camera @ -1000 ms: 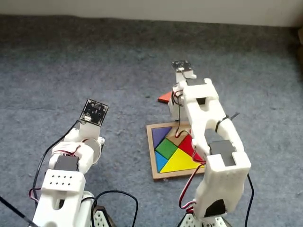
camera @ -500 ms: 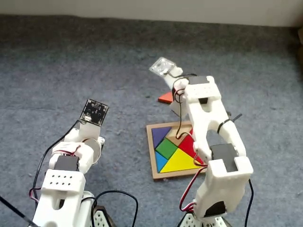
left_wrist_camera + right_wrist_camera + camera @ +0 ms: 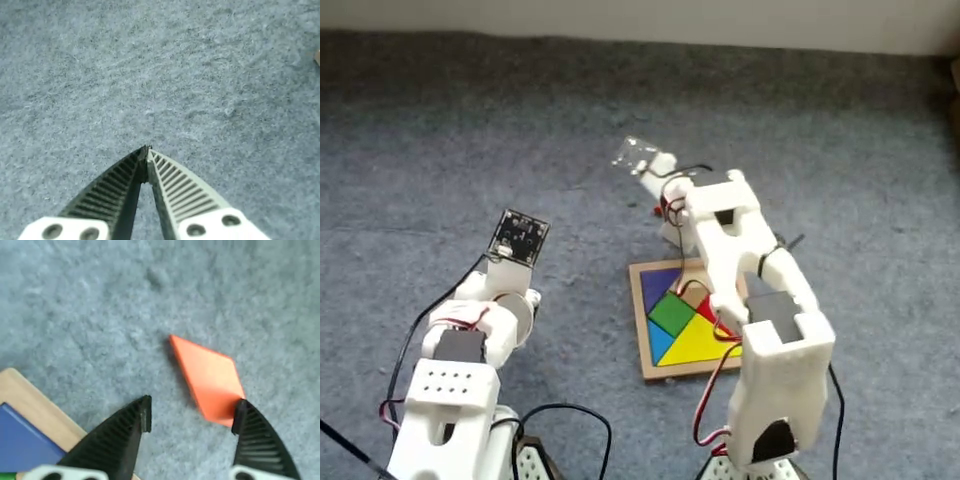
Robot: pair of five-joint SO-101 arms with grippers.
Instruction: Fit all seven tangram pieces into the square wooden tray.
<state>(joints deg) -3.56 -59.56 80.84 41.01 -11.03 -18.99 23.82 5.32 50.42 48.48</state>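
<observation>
The square wooden tray (image 3: 645, 335) lies on the carpet between the arms and holds purple, green, blue, yellow and red pieces, with a bare wooden patch (image 3: 696, 294) near its far side. An orange parallelogram piece (image 3: 207, 380) lies flat on the carpet just beyond the tray's corner (image 3: 30, 400). My right gripper (image 3: 192, 412) is open low over it. One fingertip (image 3: 241, 415) is at the piece's near corner and the other stands on bare carpet. My left gripper (image 3: 146, 151) is shut and empty above the carpet, left of the tray.
Grey carpet (image 3: 470, 130) covers the whole work area. The right arm (image 3: 740, 250) stretches over the tray's right half and hides part of it. The left arm (image 3: 480, 330) stays folded at the lower left.
The right arm has swung left and its wrist has turned, so its camera head now points to the upper left. The left arm has not moved.
</observation>
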